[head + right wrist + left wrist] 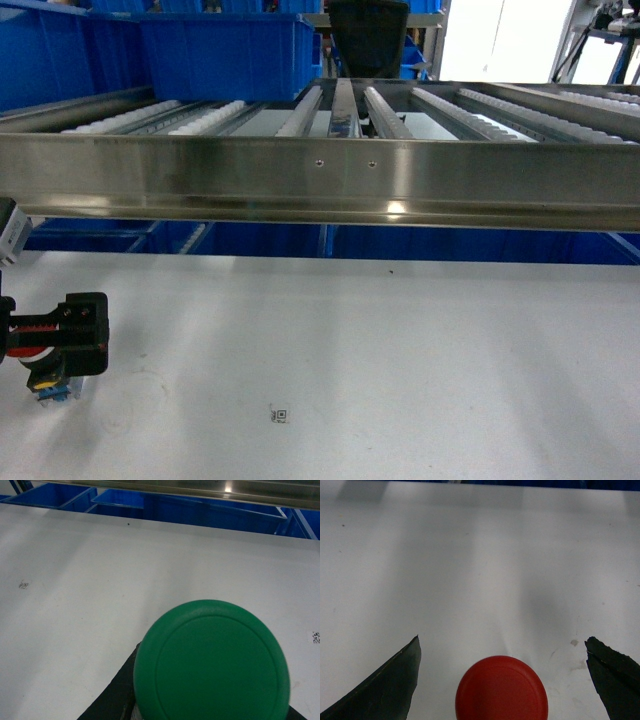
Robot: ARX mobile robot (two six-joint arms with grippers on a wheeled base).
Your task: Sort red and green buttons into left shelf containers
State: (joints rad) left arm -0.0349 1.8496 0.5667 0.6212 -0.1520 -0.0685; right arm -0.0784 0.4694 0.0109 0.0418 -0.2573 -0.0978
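White bench below a steel roller shelf; left gripper low, fingers apart around the red button, cap up; right fingers unclear, green button close.

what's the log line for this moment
left pincer open, straddling red button | right pincer at green button, grip unclear

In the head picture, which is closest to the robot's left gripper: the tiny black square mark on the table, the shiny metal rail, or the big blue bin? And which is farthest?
Starting from the left gripper at the table's left edge:
1. The tiny black square mark on the white table, off to its right, is nearest.
2. The shiny steel rail, across the shelf front above it.
3. The big blue plastic bin, up on the rollers at the back, is farthest.
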